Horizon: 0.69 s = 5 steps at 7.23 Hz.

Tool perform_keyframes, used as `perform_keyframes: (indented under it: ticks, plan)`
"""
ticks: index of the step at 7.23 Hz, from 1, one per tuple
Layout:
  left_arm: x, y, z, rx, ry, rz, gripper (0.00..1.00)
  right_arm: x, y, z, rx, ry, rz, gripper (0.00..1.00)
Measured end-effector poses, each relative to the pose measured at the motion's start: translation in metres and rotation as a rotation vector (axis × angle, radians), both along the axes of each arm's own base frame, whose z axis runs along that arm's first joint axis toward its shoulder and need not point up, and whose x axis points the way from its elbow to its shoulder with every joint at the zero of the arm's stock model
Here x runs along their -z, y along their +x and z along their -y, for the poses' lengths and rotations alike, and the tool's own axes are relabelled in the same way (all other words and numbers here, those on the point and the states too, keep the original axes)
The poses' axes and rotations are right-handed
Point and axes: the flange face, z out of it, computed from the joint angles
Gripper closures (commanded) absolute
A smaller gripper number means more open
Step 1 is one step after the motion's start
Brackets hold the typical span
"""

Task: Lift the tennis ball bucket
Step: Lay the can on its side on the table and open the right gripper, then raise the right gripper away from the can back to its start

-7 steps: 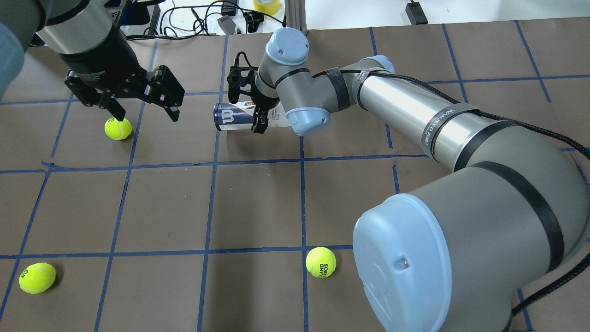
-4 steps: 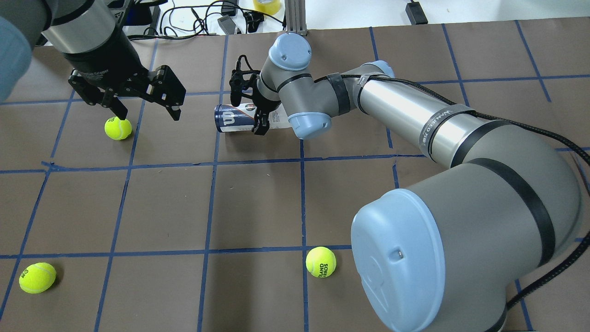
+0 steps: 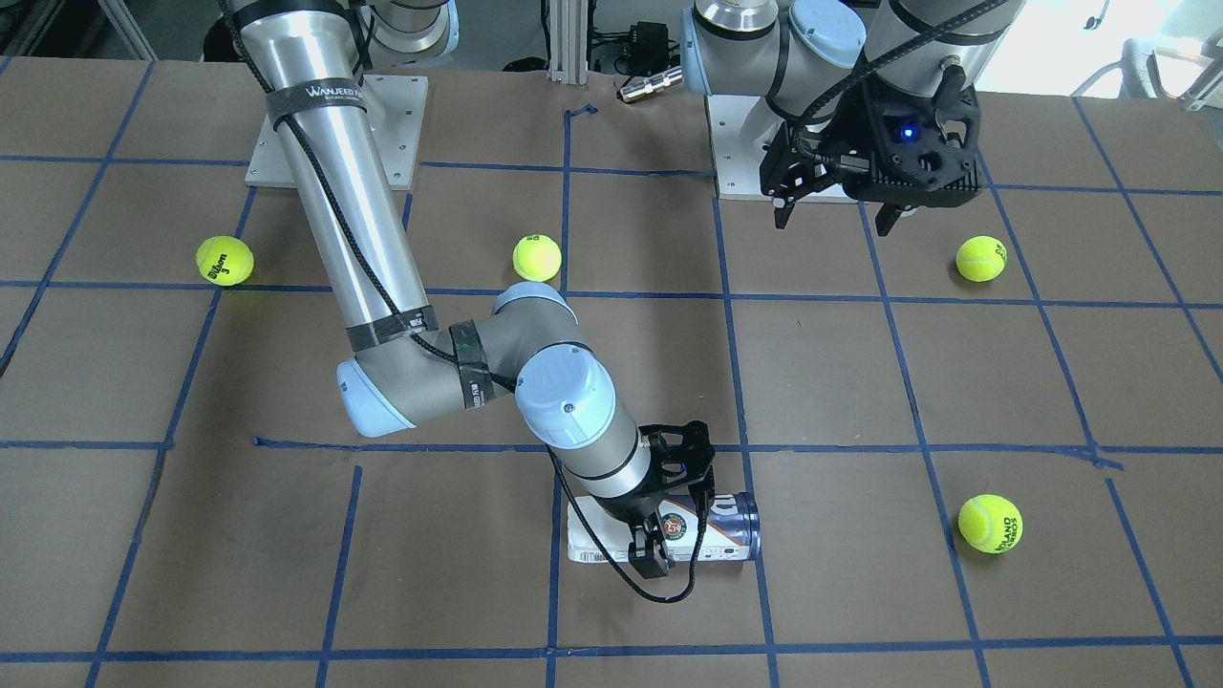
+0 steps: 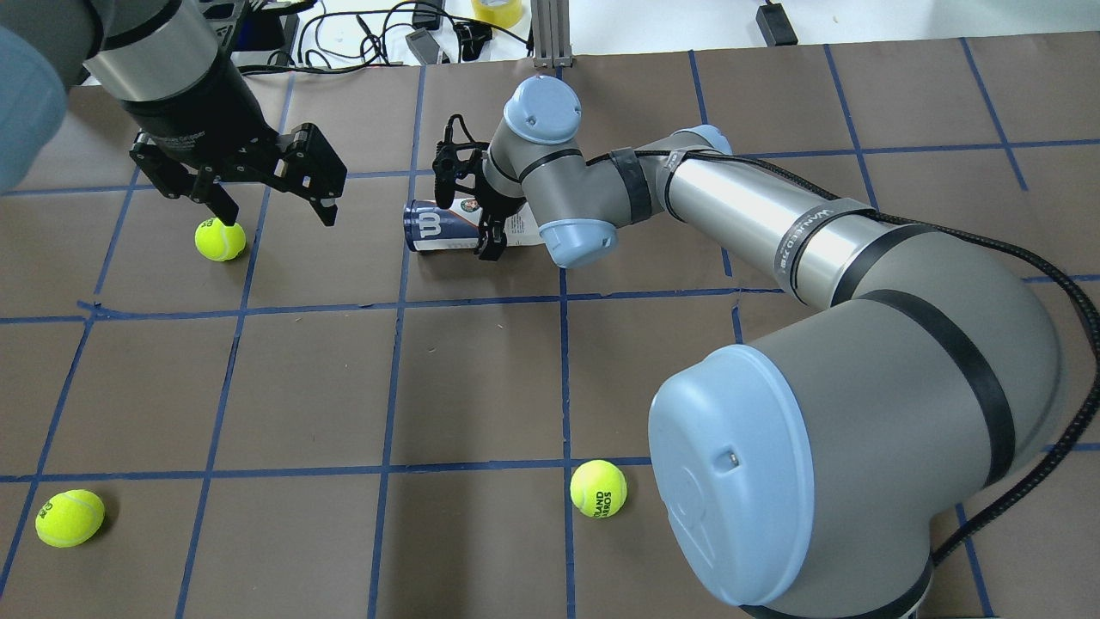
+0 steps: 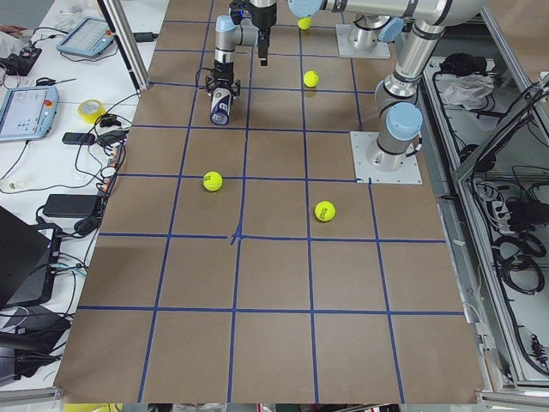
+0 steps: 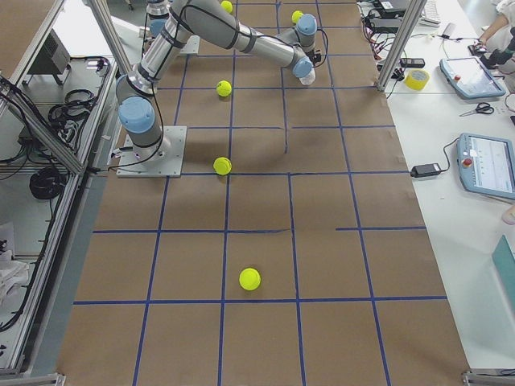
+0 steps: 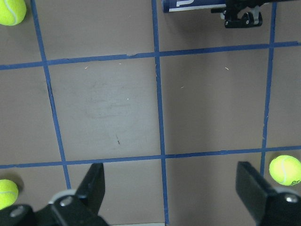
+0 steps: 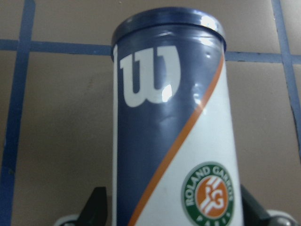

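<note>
Paper, brown with blue tape squares, covers the counter (image 4: 301, 387). A strap on the right arm (image 4: 756, 215) reads "WANJEED". The left hand (image 4: 277, 215) hangs with fingers wide apart near a tennis ball (image 4: 219, 239). The right hand (image 3: 680, 524) is clamped across the tennis ball bucket (image 3: 731, 526), which lies sideways at the counter's operator side. It shows a white "W" and a "ROLAND GARROS PARIS" emblem; its white end is in plain view. A second ball (image 4: 598, 488) reads "ROLAND GARROS", and a third ball (image 3: 225, 261) "Wilson 3".
</note>
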Motion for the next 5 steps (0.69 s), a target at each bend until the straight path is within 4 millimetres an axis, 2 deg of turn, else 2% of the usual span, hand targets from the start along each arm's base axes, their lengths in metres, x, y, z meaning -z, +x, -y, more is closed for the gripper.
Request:
perform_keyframes:
  ticks: [1, 2, 3, 4, 5]
  plan:
    - [0.0, 0.0, 0.0, 0.0, 0.0, 0.0, 0.0, -0.004, -0.003, -0.004, 0.002, 0.052, -0.025, 0.0]
    - [0.0, 0.0, 0.0, 0.004, 0.001, 0.002, 0.0, -0.018, -0.006, -0.009, 0.005, 0.087, -0.042, 0.0]
    - [0.0, 0.0, 0.0, 0.009, 0.0, 0.005, 0.0, -0.046, -0.012, -0.012, 0.014, 0.092, -0.044, 0.0]
    - [0.0, 0.0, -0.001, 0.01, -0.001, 0.004, 0.0, -0.078, -0.029, -0.011, 0.037, 0.096, -0.045, 0.0]
    - [-0.001, 0.001, -0.001, 0.01, -0.002, 0.001, 0.0, -0.107, -0.059, -0.005, 0.079, 0.108, -0.047, 0.0]
